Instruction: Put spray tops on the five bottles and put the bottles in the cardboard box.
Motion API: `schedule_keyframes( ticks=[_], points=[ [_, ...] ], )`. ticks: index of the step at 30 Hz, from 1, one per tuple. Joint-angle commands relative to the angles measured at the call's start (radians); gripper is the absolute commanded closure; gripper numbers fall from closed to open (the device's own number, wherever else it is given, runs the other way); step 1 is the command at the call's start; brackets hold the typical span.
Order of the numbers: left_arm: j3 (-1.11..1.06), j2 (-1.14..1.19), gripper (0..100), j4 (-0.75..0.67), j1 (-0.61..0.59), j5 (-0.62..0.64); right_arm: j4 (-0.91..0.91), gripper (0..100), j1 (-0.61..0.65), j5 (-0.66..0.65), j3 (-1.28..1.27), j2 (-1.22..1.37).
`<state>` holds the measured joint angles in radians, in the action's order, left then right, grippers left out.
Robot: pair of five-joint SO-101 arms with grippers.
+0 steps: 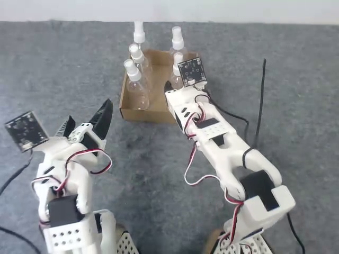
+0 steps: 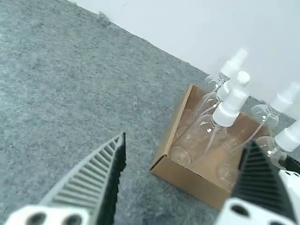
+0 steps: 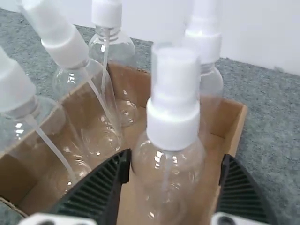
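right gripper [image 3: 174, 159]: jaws stood either side of the nearest bottle [image 3: 169, 140], low on its round body. one jaw was about touching and a sliver of box floor showed past the other, so i read it as loosely open, not clamped. that bottle stood upright inside the cardboard box [image 1: 145, 116] at the near corner, with its spray top [image 3: 172, 103] on.

left gripper [image 1: 87, 123]: fingers [image 2: 101, 178] were spread wide with nothing between them. it hung over the grey carpet [image 1: 63, 63] off the box's side, aimed toward it.

handling, as judgement: the bottles were clear, thin-walled plastic and looked empty, so very light. they were smooth and round, so likely to slip or twist in the jaws. they were tall with a small base, so easy to knock over or push into a neighbour. the walls probably flex if squeezed hard. the best hold looked to be the widest part of the body below the shoulder with gentle pressure, or the neck just under the white cap. i would not grab the nozzle head.

counts: five bottles, five white spray tops, all fitted. all five appeared to stand in the box, three toward one side and two toward the other. one box. two arms. one black cable [image 1: 260, 100] lay on the carpet beside the right arm.
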<state>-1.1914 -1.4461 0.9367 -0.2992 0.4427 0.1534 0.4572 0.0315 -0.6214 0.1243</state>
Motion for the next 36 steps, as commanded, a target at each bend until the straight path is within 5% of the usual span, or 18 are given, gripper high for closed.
schedule_keyframes(
  ticks=[1, 13, 36],
  points=[
    [0.061, -0.012, 64, -0.029, -0.003, 0.005, -0.007, 74.8, 0.015, -0.003, 0.000, -0.101],
    [0.061, -0.012, 64, -0.029, -0.003, 0.003, -0.018, 74.9, 0.015, -0.003, -0.046, -0.150],
    [0.056, -0.012, 64, -0.049, -0.003, 0.003, -0.407, 74.9, 0.013, 0.003, -0.063, -0.401]
  ],
)
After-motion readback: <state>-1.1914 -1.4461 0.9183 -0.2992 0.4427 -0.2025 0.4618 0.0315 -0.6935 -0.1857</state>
